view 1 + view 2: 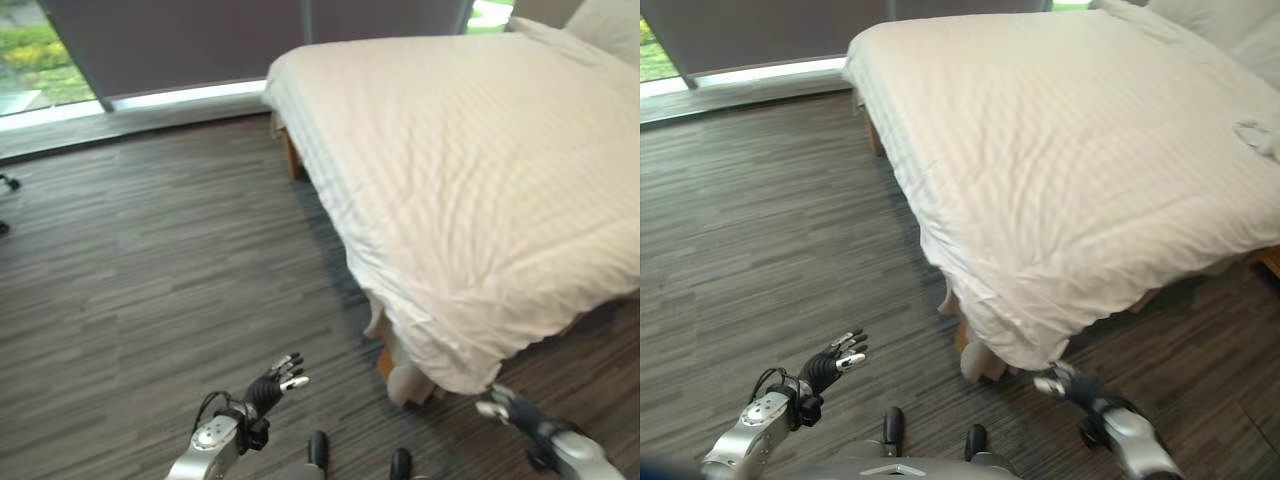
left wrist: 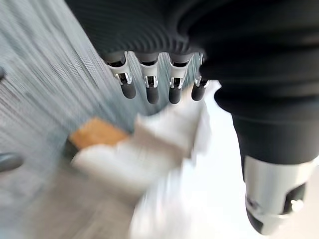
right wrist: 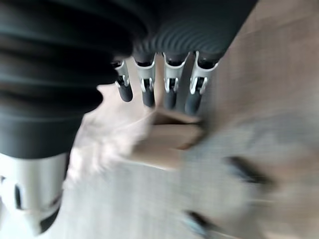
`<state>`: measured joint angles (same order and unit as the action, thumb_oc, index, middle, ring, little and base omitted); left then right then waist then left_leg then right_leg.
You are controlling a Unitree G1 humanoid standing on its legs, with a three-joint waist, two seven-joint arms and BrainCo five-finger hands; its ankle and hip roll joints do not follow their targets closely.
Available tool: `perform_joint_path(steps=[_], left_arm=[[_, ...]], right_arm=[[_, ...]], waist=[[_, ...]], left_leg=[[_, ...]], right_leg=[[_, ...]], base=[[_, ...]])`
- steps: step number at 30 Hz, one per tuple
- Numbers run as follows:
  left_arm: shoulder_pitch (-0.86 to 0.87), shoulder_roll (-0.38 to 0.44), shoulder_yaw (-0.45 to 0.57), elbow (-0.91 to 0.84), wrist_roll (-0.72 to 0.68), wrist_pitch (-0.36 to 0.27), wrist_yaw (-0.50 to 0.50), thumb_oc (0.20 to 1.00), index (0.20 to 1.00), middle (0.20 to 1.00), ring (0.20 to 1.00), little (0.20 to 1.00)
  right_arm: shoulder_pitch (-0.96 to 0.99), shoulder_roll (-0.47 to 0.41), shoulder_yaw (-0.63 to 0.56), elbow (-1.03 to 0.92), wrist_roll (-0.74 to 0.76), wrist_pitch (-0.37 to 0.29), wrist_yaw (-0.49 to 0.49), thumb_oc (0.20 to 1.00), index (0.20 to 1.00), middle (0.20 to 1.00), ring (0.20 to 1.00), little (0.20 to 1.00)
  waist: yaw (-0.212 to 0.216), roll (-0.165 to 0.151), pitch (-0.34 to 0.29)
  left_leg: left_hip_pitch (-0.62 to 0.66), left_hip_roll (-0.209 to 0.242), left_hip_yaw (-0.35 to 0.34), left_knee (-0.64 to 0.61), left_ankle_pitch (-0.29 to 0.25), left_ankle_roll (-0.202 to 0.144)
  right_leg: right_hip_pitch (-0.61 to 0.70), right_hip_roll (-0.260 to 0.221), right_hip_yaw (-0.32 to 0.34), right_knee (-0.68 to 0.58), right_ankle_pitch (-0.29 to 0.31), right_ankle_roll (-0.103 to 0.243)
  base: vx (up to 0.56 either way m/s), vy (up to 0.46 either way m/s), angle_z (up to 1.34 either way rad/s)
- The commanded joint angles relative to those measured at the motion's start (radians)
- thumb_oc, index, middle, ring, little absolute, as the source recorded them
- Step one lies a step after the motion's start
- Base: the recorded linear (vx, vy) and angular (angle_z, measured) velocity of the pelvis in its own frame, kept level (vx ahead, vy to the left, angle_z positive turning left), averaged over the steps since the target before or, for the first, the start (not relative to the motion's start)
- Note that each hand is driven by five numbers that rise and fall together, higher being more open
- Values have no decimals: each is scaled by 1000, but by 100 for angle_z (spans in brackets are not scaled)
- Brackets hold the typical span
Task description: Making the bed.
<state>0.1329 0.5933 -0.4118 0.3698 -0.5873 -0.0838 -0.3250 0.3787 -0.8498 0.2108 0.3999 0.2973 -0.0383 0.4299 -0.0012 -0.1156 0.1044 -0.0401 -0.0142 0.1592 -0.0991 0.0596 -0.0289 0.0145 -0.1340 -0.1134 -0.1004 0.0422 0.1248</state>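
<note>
Reaching out low over the dark wood floor (image 1: 150,280), left hand (image 1: 272,385) held in the air at the end of a raised forearm, fingers (image 2: 149,89) straight and spread a little, holding nothing and touching nothing. Hanging well short of the bed (image 1: 470,190), off to its foot-end side. Stretched forward on the other side, right hand (image 1: 1065,383) low, just beside the drooping corner of the white cover (image 1: 1060,180), fingers relaxed and extended, nothing between them; whether the tips brush the cloth cannot be told. Showing past the right fingers (image 3: 172,89) in the wrist view, a smeared pale shape, probably the bed's wooden corner and hanging cloth, too blurred to sort out. Much the same past the left fingers: a blurred tan block and white cloth.

Lying across the whole mattress, cover mostly flat with faint stripes, bunched and sagging at the near corner, where a wooden leg (image 1: 386,362) peeks out. Sitting at the far head end, pillow (image 1: 605,25) cut off by the frame edge. Resting near the right edge of the cover, a small crumpled white piece (image 1: 1260,135), hard to identify. Running behind the bed, a window (image 1: 40,55) with a grey blind (image 1: 180,40).
</note>
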Motion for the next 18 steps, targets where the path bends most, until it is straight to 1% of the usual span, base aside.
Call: perform_joint_path(steps=[1,2,3,4,5,6,7,8,9,10,11,12,13,14,15,16,17,18], left_arm=[[-30,-20,21,16,-51,-37,-69,1000,1000,1000,1000,1000],[-29,-21,19,15,-51,-37,-69,1000,1000,1000,1000,1000],[1,28,25,-48,-76,-44,-91,1000,1000,1000,1000,1000],[2,25,21,-51,-76,-43,-91,1000,1000,1000,1000,1000],[12,35,27,-61,-92,-43,-95,1000,1000,1000,1000,1000],[30,37,34,-77,-111,-43,-98,1000,1000,1000,1000,1000],[51,30,43,-77,-122,-46,-97,1000,1000,1000,1000,1000],[68,26,49,-88,-128,-50,-96,1000,1000,1000,1000,1000],[85,23,50,-107,-146,-46,-95,1000,1000,1000,1000,1000],[85,24,51,-107,-146,-46,-95,1000,1000,1000,1000,1000],[107,21,33,-141,-157,-36,-84,1000,1000,1000,1000,1000],[106,17,13,-147,-154,-29,-75,1000,1000,1000,1000,1000],[109,22,2,-168,-146,-19,-71,1000,1000,1000,1000,1000],[109,22,2,-168,-146,-18,-71,1000,1000,1000,1000,1000],[118,27,-36,-203,-134,3,-80,1000,1000,1000,1000,1000],[115,27,-55,-210,-137,13,-85,1000,1000,1000,1000,1000],[97,23,-81,-208,-121,13,-70,1000,1000,1000,1000,1000],[97,22,-80,-207,-121,13,-70,1000,1000,1000,1000,1000]], right_arm=[[77,-172,-66,-50,126,1,138,1000,1000,1000,1000,1000],[85,-175,-72,-56,127,4,138,1000,1000,1000,1000,1000],[207,-354,-182,-284,211,14,210,1000,1000,1000,1000,1000],[232,-357,-204,-297,214,19,210,1000,1000,1000,1000,1000],[270,-381,-274,-342,275,22,204,1000,1000,1000,1000,1000],[322,-390,-379,-390,337,17,177,1000,1000,1000,1000,1000],[329,-360,-469,-419,407,4,136,1000,1000,1000,1000,1000],[316,-320,-510,-417,448,-23,109,1000,1000,1000,1000,1000],[265,-261,-536,-400,454,-51,43,1000,1000,1000,1000,1000],[262,-260,-534,-399,454,-51,43,1000,1000,1000,1000,1000],[121,-66,-536,-459,537,-111,-76,200,200,200,200,200],[40,43,-495,-436,597,-136,-109,200,200,200,200,200],[-5,122,-457,-451,613,-145,-135,200,200,200,200,200],[-6,122,-457,-451,612,-145,-135,200,200,200,200,200],[-52,225,-385,-504,617,-148,-151,200,200,200,200,200],[-86,258,-340,-486,633,-141,-153,200,200,200,200,200],[-174,321,-197,-499,673,-138,-165,200,200,200,200,200],[-176,321,-196,-498,673,-139,-166,200,200,200,200,200]], waist=[[-33,10,-2],[-32,13,-3],[-52,-5,-21],[-49,0,-22],[-59,-6,-28],[-66,-4,-34],[-77,-2,-36],[-81,4,-45],[-88,10,-44],[-88,9,-46],[-96,24,-46],[-90,32,-42],[-86,36,-40],[-86,36,-40],[-72,45,-30],[-63,48,-22],[-30,53,9],[-32,53,9]], left_leg=[[40,25,-74,12,-8,-28],[40,25,-74,12,-8,-28],[54,30,-61,12,-14,-34],[54,30,-61,12,-14,-34],[57,31,-55,12,-14,-36],[61,32,-49,12,-15,-37],[67,34,-40,12,-18,-38],[62,36,-33,12,-16,-38],[67,36,-28,12,-20,-36],[64,36,-27,12,-18,-36],[61,35,-19,12,-22,-30],[62,35,-21,12,-26,-26],[56,34,-24,12,-24,-23],[56,34,-24,12,-24,-23],[48,33,-29,12,-23,-19],[43,33,-35,12,-20,-18],[15,30,-57,12,-7,-18],[15,30,-58,12,-6,-18]], right_leg=[[-12,1,33,35,50,57],[-11,1,33,35,50,57],[-2,4,41,31,51,60],[-1,3,41,31,51,60],[0,5,44,30,51,61],[2,6,48,28,53,61],[5,6,53,26,55,63],[-2,7,57,26,59,63],[-1,8,62,27,60,65],[-4,8,62,27,62,64],[-12,8,69,28,65,65],[-10,6,67,29,63,64],[-17,5,64,28,66,64],[-17,5,64,28,65,64],[-22,3,59,27,66,62],[-24,2,53,26,66,61],[-37,0,38,21,66,57],[-38,0,37,21,66,57]], base=[[30,-11,-26],[49,-28,-38],[41,-21,-39],[45,-25,-33],[12,-4,-34],[15,-3,-42],[17,4,-40],[20,11,-24],[11,9,-13],[-2,22,-16],[-11,19,-16],[-21,17,-14],[-14,1,-17],[-48,-12,-15],[-55,-17,3],[-162,-43,26],[-131,-34,31],[-165,-42,22]])
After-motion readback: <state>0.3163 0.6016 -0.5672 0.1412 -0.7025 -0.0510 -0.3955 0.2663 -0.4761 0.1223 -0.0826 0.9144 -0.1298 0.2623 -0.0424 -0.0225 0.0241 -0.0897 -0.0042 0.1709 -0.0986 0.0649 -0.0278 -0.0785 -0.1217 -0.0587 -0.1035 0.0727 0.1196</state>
